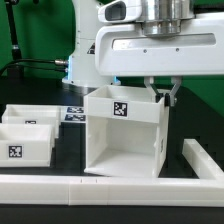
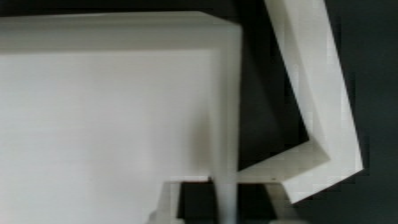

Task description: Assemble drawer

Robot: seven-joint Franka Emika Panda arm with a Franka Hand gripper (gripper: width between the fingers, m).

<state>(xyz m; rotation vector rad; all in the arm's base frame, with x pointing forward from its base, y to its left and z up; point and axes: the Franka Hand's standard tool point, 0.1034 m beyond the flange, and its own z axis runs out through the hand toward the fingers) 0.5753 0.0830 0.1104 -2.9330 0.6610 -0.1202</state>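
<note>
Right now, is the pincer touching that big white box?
Cannot tell. In the wrist view the pincer seems to straddle a thin wall of the drawer housing, but neither contact nor a gap shows plainly; the exterior view is no clearer.

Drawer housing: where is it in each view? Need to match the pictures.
Exterior view: the drawer housing stands mid-picture, open side toward the camera, with the end effector at the top edge of its side wall on the exterior view's right.
Wrist view: the drawer housing fills most of the picture as a broad white face.
Shared landmark: the white rail beside it, probably the same piece.
</note>
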